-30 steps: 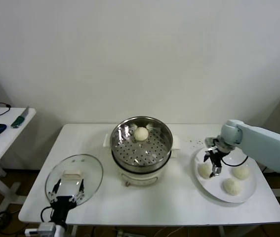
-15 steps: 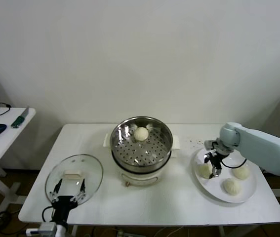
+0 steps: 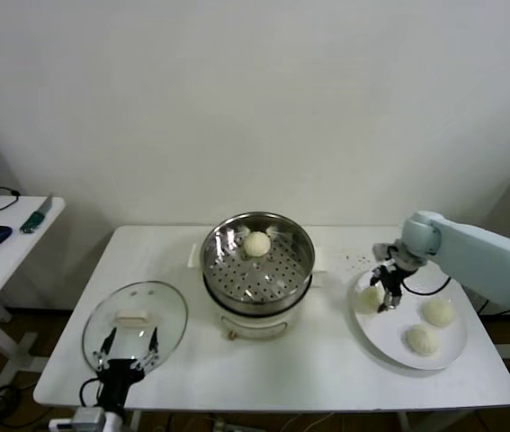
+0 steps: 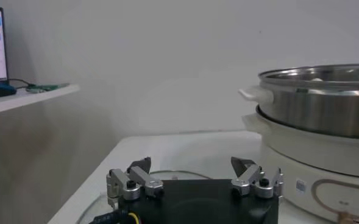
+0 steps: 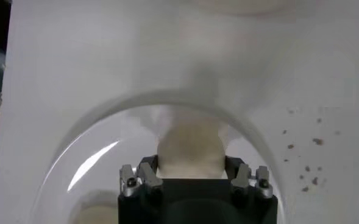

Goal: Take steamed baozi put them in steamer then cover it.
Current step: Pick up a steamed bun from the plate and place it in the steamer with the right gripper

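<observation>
The steamer [image 3: 256,270] stands mid-table with one baozi [image 3: 256,243] on its perforated floor. My right gripper [image 3: 382,293] is shut on another baozi [image 3: 371,295], held just above the left part of the white plate [image 3: 389,346]. In the right wrist view that baozi [image 5: 191,146] fills the gap between the fingers of the right gripper [image 5: 191,169]. Two more baozi [image 3: 438,311] [image 3: 421,339] lie on the plate. The cover [image 3: 135,319] lies flat at the table's left. My left gripper [image 3: 127,348] hovers open over the cover's near edge, holding nothing.
The steamer's steel wall [image 4: 325,100] and white base [image 4: 325,152] rise close beside my left gripper [image 4: 192,173]. Dark crumbs [image 3: 355,261] dot the table behind the plate. A side table [image 3: 3,243] with a mouse stands far left.
My right gripper has shut on the plate's left baozi and raised it slightly. The left gripper has stayed almost in place.
</observation>
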